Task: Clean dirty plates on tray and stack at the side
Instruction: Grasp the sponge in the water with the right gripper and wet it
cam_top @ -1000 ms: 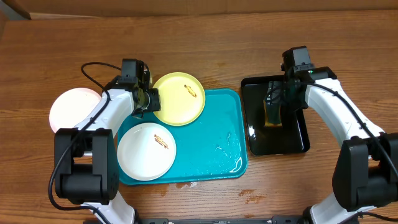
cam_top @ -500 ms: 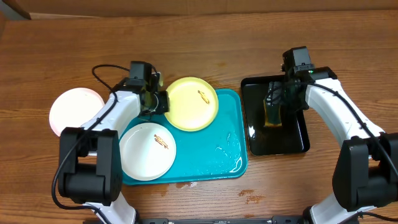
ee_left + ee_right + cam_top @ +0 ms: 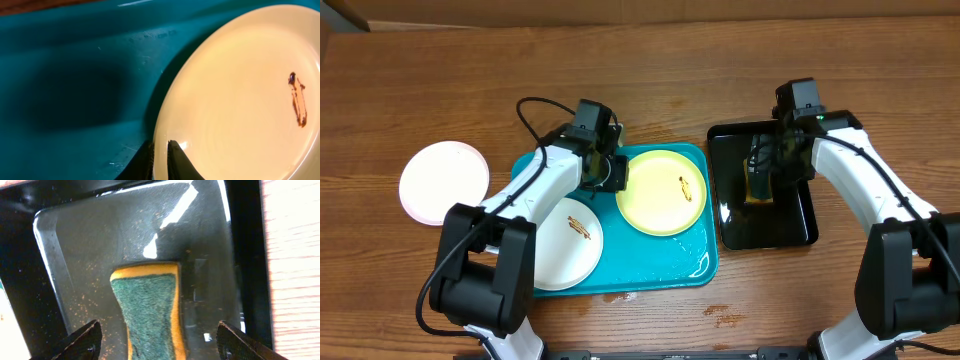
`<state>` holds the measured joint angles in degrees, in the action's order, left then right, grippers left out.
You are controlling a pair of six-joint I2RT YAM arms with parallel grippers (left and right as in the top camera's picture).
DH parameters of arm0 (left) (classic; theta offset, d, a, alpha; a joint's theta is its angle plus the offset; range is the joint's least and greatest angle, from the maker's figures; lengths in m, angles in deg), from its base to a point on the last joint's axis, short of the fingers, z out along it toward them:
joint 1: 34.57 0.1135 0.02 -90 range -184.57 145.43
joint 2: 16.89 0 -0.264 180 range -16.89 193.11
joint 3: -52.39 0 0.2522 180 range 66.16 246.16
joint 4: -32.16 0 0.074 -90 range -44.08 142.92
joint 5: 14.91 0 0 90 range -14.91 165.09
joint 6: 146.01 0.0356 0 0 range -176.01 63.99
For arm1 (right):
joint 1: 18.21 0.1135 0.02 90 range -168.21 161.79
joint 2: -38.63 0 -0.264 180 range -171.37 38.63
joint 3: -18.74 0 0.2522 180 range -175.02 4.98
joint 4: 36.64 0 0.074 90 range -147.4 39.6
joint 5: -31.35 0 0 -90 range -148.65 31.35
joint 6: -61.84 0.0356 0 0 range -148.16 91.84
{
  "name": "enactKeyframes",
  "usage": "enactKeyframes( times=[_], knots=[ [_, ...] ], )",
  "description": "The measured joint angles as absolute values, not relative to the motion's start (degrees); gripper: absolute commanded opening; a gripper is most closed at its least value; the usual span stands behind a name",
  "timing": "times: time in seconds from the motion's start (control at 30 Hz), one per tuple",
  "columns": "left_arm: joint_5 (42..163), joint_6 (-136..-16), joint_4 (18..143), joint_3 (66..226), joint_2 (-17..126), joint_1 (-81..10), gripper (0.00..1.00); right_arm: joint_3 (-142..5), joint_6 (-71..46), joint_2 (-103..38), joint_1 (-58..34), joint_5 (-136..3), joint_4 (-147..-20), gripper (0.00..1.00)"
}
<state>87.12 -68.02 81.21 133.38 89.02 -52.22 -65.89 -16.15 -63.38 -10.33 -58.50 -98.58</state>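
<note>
Centre frame, the left pincer (image 3: 160, 150) clamps the yellow-green plate (image 3: 662, 192) by its rim over the turquoise tray (image 3: 670, 255); at right, the right pincer (image 3: 160, 337) hangs apart above a sponge (image 3: 150, 305).

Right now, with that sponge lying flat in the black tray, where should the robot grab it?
Probably across its two long yellow edges, coming straight down from above. The sponge lies flat and is narrow that way, and the right gripper hangs open astride it.
</note>
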Motion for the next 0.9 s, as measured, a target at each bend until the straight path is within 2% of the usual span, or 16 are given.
enactKeyframes(
  times=[0.13,0.27,0.4,0.5,0.53,0.57,0.6,0.7,0.73,0.9],
  knots=[
    [87.12,-68.00,82.24,133.38,89.02,-52.99,0.18,-62.24,-16.17,-63.38,-10.31,-59.53,-94.02,0.72],
    [87.12,-68.00,82.74,133.40,89.02,-53.14,0.23,-58.35,-16.13,-63.38,-10.31,-60.21,-88.33,0.63],
    [87.12,-68.00,83.26,133.40,89.02,-53.14,0.25,-54.57,-16.15,-63.38,-10.31,-61.67,-82.15,0.49],
    [87.12,-68.00,83.29,133.40,89.02,-53.14,0.27,-52.69,-16.39,-63.38,-10.31,-62.29,-78.50,0.32],
    [87.12,-68.00,83.29,133.40,89.02,-53.14,0.27,-52.36,-16.17,-63.38,-10.31,-62.42,-77.91,0.22],
    [87.12,-68.00,83.31,133.40,89.02,-53.14,0.27,-52.01,-16.19,-63.38,-10.31,-62.59,-76.99,0.20],
    [87.12,-68.00,83.33,133.40,89.02,-53.14,0.27,-51.81,-16.13,-63.38,-10.31,-62.66,-76.44,0.20],
    [87.12,-68.00,83.66,133.40,89.02,-53.14,0.27,-51.51,-16.41,-63.41,-10.29,-62.61,-74.35,0.54],
    [87.12,-68.00,83.83,133.40,89.02,-53.14,0.28,-51.51,-16.26,-63.41,-10.31,-62.48,-73.93,0.59],
    [87.12,-68.00,85.43,133.40,89.02,-53.14,0.29,-51.57,-16.22,-63.41,-10.31,-62.77,-76.31,0.63]
  ],
)
